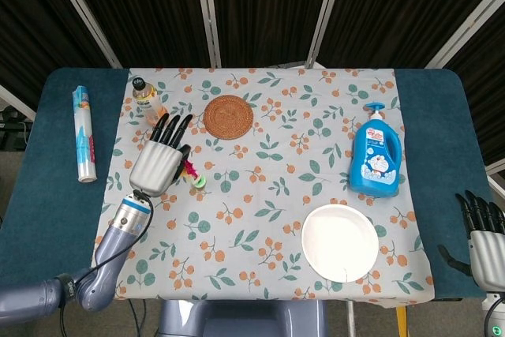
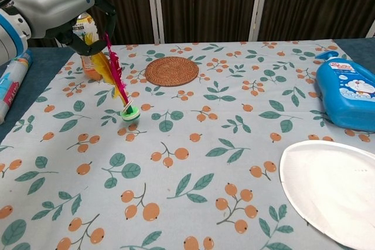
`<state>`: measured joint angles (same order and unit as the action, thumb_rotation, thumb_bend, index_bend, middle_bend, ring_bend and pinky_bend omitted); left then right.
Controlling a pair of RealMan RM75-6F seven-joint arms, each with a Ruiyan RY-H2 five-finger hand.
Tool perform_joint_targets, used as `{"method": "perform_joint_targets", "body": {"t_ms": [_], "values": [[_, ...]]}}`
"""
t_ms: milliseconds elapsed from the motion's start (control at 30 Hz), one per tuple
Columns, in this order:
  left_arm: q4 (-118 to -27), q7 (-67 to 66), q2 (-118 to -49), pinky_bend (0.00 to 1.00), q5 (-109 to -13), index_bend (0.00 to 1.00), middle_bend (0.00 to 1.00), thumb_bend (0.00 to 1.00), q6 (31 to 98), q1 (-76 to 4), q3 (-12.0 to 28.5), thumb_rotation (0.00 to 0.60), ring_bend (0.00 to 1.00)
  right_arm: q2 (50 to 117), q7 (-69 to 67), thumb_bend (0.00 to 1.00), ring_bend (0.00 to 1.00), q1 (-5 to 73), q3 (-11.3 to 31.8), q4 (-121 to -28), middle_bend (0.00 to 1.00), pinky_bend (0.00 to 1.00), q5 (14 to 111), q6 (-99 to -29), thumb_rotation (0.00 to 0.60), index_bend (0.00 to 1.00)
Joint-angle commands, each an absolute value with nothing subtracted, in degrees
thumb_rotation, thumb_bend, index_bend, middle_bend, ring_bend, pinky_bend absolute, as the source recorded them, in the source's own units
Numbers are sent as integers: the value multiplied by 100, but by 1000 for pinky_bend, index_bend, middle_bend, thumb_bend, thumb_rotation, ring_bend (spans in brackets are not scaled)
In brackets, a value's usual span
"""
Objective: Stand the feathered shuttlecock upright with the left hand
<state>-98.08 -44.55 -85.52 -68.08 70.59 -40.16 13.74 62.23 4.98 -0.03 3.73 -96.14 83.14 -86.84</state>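
The feathered shuttlecock (image 2: 118,80) has pink and yellow feathers and a green disc base (image 2: 129,112). It hangs nearly upright, leaning slightly, with the base just above the flowered cloth (image 2: 193,156). My left hand (image 2: 55,4) holds the feather tops from above; in the head view that left hand (image 1: 160,162) covers most of the feathers, and only the shuttlecock base (image 1: 199,182) shows beside it. My right hand (image 1: 483,238) rests open at the table's far right edge, holding nothing.
An orange-liquid bottle (image 2: 88,51) stands just behind the shuttlecock. A woven coaster (image 2: 171,70) lies mid-back. A blue soap bottle (image 2: 347,95) lies right, a white plate (image 2: 334,188) front right. A rolled tube (image 1: 83,133) lies left on the blue table.
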Motion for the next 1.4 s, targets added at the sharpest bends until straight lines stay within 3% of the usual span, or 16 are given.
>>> {"method": "perform_joint_targets", "body": {"t_ms": [33,400,500,633,833,1100,1400], "values": [[-9848,-4465,-8543,0,-6780,621,0,552,7058,-4018,1342,600,0,6223,501,154,0,-4,374,-9617,0,0,8310,-8683,600,0],[-9804,-4524,-8615,0,-6692,564,0,507,7063,-4037,1213,600,0,6207,505,153,0,0,370,-9631,0,0,8288,-8656,600,0],[-9774,-4498,-8637,0,-6741,466,0,464,7089,-4049,1198,600,0,6204,503,153,0,1,371,-9634,0,0,8282,-8650,600,0],[-9759,-4488,-8637,0,-6770,248,0,399,7114,-4059,1191,600,0,6201,503,153,0,1,367,-9637,0,0,8283,-8644,600,0],[-9754,-4328,-8616,0,-6923,101,0,381,7211,-4060,1232,600,0,6201,508,153,0,-1,368,-9637,0,0,8288,-8656,600,0],[-10265,-3718,-8115,0,-7100,93,0,360,7512,-3767,1300,600,0,6206,506,154,0,-3,373,-9615,0,0,8295,-8670,600,0],[-10729,-2712,-7167,0,-7330,108,0,295,8015,-2911,889,600,0,6220,548,154,0,-5,370,-9617,0,0,8304,-8681,600,0]]}}
